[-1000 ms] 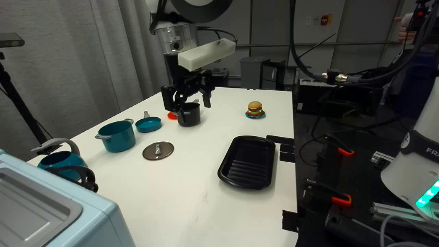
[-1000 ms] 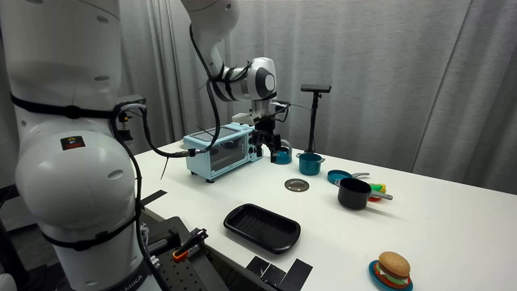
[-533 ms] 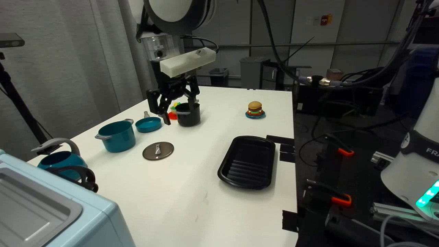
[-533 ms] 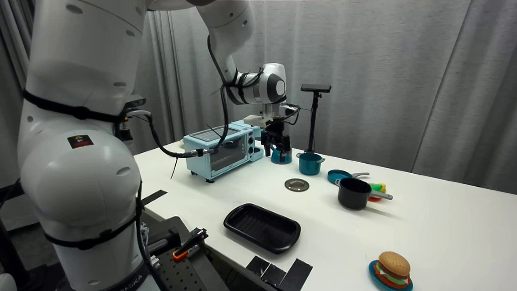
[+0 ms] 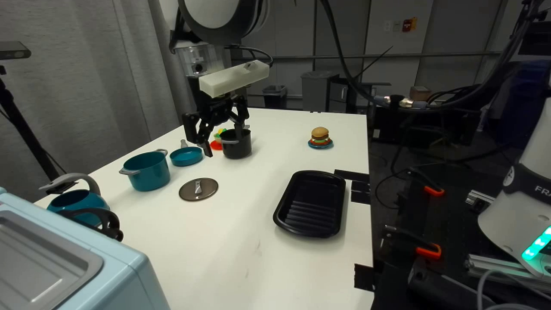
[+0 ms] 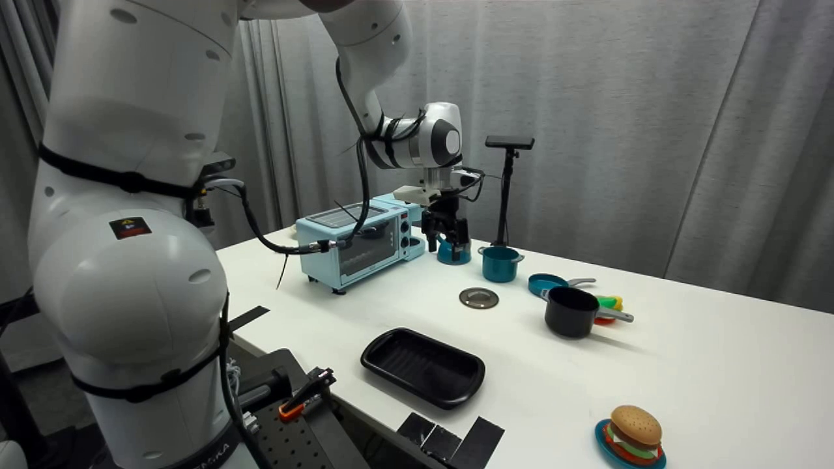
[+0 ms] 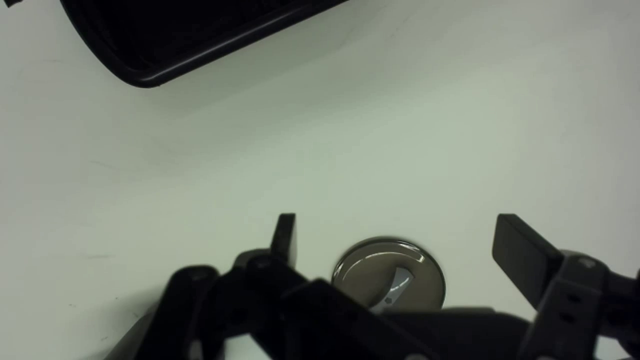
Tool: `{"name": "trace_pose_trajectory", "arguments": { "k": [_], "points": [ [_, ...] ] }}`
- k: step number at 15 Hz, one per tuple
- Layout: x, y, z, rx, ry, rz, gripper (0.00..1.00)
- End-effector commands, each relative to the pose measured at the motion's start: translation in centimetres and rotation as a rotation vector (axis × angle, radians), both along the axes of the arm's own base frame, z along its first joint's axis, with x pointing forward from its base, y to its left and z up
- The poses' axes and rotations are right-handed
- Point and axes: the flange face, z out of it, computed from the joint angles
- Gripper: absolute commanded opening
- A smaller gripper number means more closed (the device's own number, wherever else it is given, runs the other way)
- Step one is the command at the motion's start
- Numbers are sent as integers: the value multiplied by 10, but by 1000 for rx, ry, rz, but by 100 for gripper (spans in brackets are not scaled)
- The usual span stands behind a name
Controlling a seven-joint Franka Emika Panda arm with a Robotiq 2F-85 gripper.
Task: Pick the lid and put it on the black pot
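The lid [image 5: 189,191] is a flat dark-grey disc with a light grey knob. It lies flat on the white table and also shows in an exterior view [image 6: 479,299]. In the wrist view the lid [image 7: 370,272] shows below and between the fingers, its lower part hidden by the gripper. The black pot [image 5: 237,147] with a grey handle stands upright and uncovered; it shows in both exterior views [image 6: 570,316] and is out of the wrist view. My gripper [image 7: 397,235] is open and empty, above the table and apart from the lid; it shows in both exterior views [image 5: 223,143] [image 6: 444,249].
A teal pot [image 5: 148,172], a teal shallow pan [image 5: 186,156] and a teal kettle [image 6: 454,254] stand near the lid. A black ribbed pan [image 5: 310,202], a toy burger [image 5: 320,134] and a light-blue oven [image 6: 319,260] are on the table. Red-orange toy food [image 6: 604,320] lies beside the black pot.
My gripper has moved left in one exterior picture and slightly right and down in the other, then almost stopped. It stays open. The lid and black pot have not moved.
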Motion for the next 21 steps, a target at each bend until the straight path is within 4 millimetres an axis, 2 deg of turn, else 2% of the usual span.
{"name": "trace_pose_trajectory", "arguments": {
  "k": [1,7,10,11,18,21],
  "points": [
    [2,4,-3,-10,-10,-13,100],
    [7,26,-27,-42,-23,-85,100],
    [27,22,-43,-55,-17,-123,100],
    [38,15,-50,-54,-17,-130,100],
    [53,45,-77,-38,-24,-208,100],
    [74,39,-93,-50,-17,-233,100]
  ]
}}
